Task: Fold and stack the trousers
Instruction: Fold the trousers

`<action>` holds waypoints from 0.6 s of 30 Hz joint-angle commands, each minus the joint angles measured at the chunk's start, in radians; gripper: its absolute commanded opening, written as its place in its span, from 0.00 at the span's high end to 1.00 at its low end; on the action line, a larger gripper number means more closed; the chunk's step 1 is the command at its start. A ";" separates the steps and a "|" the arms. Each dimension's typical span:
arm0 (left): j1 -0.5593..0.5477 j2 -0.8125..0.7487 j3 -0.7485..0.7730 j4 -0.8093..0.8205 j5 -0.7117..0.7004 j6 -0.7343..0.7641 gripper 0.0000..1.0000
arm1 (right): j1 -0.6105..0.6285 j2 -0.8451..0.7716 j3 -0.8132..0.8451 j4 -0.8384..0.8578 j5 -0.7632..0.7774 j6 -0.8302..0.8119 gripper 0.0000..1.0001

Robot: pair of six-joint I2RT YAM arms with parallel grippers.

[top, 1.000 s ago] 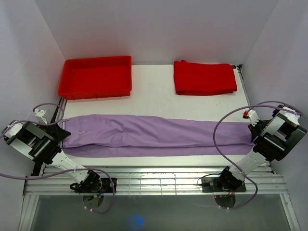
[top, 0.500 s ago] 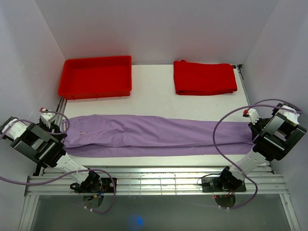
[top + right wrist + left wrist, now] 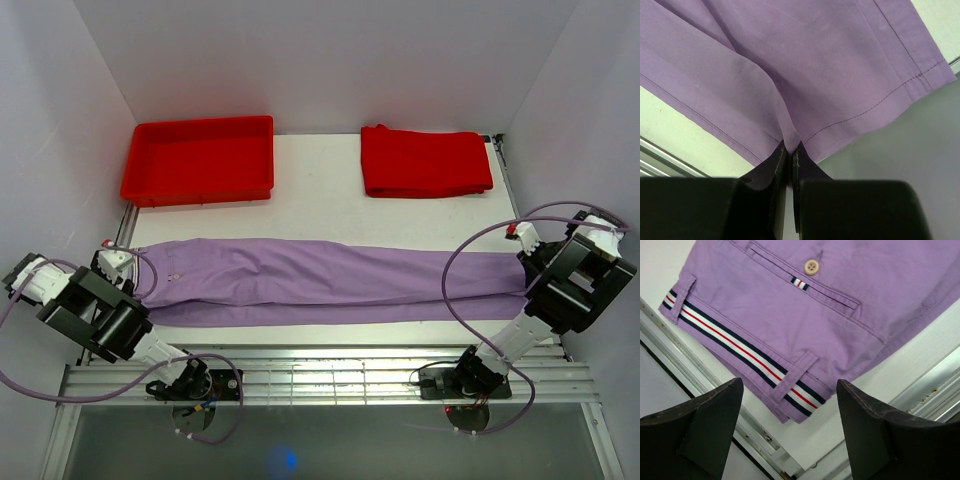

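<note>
The lilac trousers [image 3: 320, 280] lie stretched flat across the table from left to right. Their waist end, with a navy, white and red striped band [image 3: 735, 347] and a pale button [image 3: 811, 266], is at the left. My left gripper [image 3: 120, 265] hovers open over the waistband corner [image 3: 790, 385], with its dark fingers [image 3: 715, 425] holding nothing. At the right end, my right gripper [image 3: 527, 268] is shut on a pinched fold of the trousers [image 3: 815, 60] near the stitched leg hem, and the fabric rises into its tips [image 3: 791, 146].
A red plastic tray [image 3: 200, 124] stands at the back left. A folded red cloth [image 3: 425, 160] lies at the back right. A slatted metal rail [image 3: 320, 375] runs along the near table edge, and white walls close in both sides.
My left arm has moved slightly toward the near edge, with its gripper still over the waist end and its jaws a little narrower. The right gripper has kept its pinch and its place.
</note>
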 commanded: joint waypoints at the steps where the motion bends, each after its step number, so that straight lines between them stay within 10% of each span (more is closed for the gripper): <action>1: 0.007 -0.084 -0.043 -0.072 -0.059 0.449 0.15 | 0.006 -0.006 0.035 -0.002 0.010 0.010 0.92; 18: -0.030 -0.116 -0.142 0.137 -0.080 0.434 0.47 | 0.028 0.017 0.092 -0.019 0.003 0.041 0.92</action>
